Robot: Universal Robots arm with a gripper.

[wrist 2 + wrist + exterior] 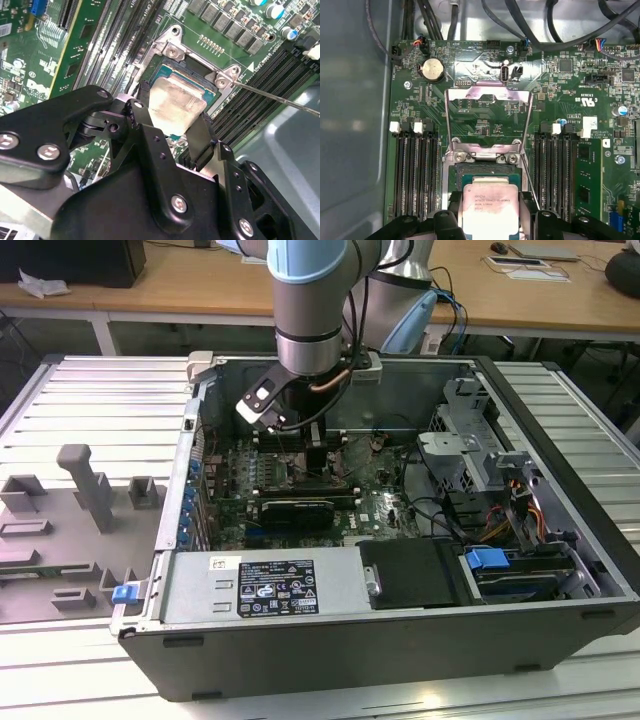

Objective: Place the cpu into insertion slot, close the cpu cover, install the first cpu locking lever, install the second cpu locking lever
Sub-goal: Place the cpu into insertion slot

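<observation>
**Exterior view.** The arm reaches down into an open computer case (400,640) lying on a ribbed metal surface (100,390). The end effector (318,452) hangs low over the green circuit board (385,510), toward the far side of the case.

**Second wrist view.** The end effector (172,117) is clamped on the cpu (175,100), one black finger (142,117) on each of two opposite edges. The cpu is over the insertion slot (172,50) and partly covers it. It appears held above the slot and not seated. A thin locking lever (270,96) runs out from the slot's corner, close to one finger.

**First wrist view.** The cpu cover (487,95) stands swung open on the far side of the insertion slot (490,169). The cpu (487,207) sits off-centre, toward the slot's near edge. Memory slots (415,175) flank the slot on both sides.

**Risks, as judged.**
- A descent from this offset could land a cpu edge on the slot's rim or contacts and bend them.
- Any tilt in the grip would do likewise.
- A finger could snag the lever wire.
- The raised cover could drop onto the end effector if knocked.

**Appearance of the cpu.**
- It is a flat square chip.
- Its top is pale silver-grey metal with faint print.
- A green border shows at its edges.
- No damage is visible.
</observation>
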